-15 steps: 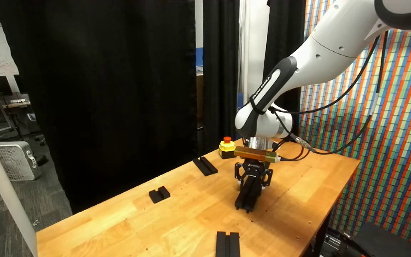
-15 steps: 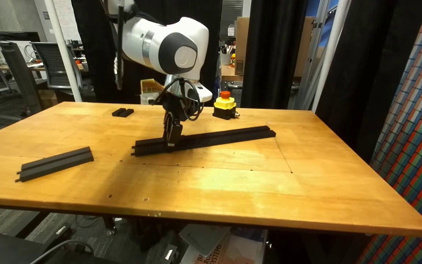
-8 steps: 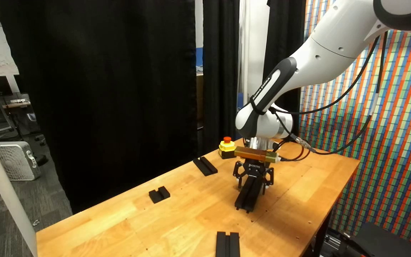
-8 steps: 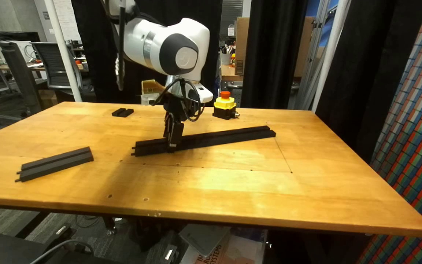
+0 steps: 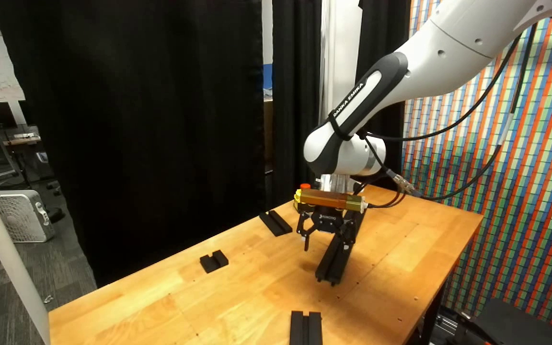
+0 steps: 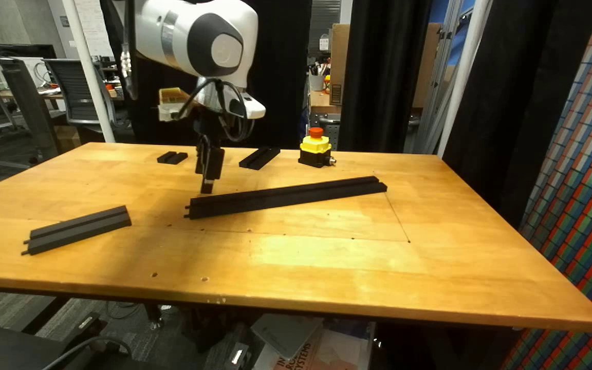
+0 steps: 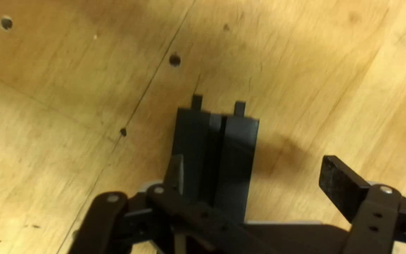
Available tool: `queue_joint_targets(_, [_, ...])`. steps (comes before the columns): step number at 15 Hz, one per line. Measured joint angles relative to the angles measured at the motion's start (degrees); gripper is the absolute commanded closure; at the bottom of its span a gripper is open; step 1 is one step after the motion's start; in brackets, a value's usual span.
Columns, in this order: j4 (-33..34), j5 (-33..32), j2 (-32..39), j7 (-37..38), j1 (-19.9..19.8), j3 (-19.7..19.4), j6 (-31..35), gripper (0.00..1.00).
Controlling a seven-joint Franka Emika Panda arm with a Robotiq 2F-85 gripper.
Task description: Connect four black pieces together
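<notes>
A long grooved black strip [image 6: 296, 198], made of black pieces lying in line, rests on the table; I cannot make out its joints. Two pegs stick out of its near end [image 7: 217, 141] in the wrist view. A separate black bar [image 6: 77, 228] with pegs lies off to that side, cut by the lower edge in an exterior view [image 5: 305, 330]. My gripper [image 7: 252, 160] is open above the strip and off to one side. In the wrist view its left finger [image 7: 175, 173] overlaps the strip, while the right finger [image 7: 340, 183] is over bare wood. Nothing is held.
A shorter black slab [image 5: 276, 223] and a tiny squarish black block [image 5: 214, 261] lie along the curtain-side edge of the table. Close to the slab stands a yellow emergency stop [image 6: 316, 146] with a red button.
The jaws have spread away from the strip's sides, and the gripper has risen and shifted left in both exterior views. The strip stays in place. The shorter slab has come into sight behind.
</notes>
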Motion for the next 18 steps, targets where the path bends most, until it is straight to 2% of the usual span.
queue_joint_targets(8, [-4.99, 0.67, -3.5, 3.65, 6.67, 8.08, -1.43, 0.0])
queue_joint_targets(18, [-9.51, -0.12, -3.4, 18.25, 12.1, 11.51, 7.1, 0.0])
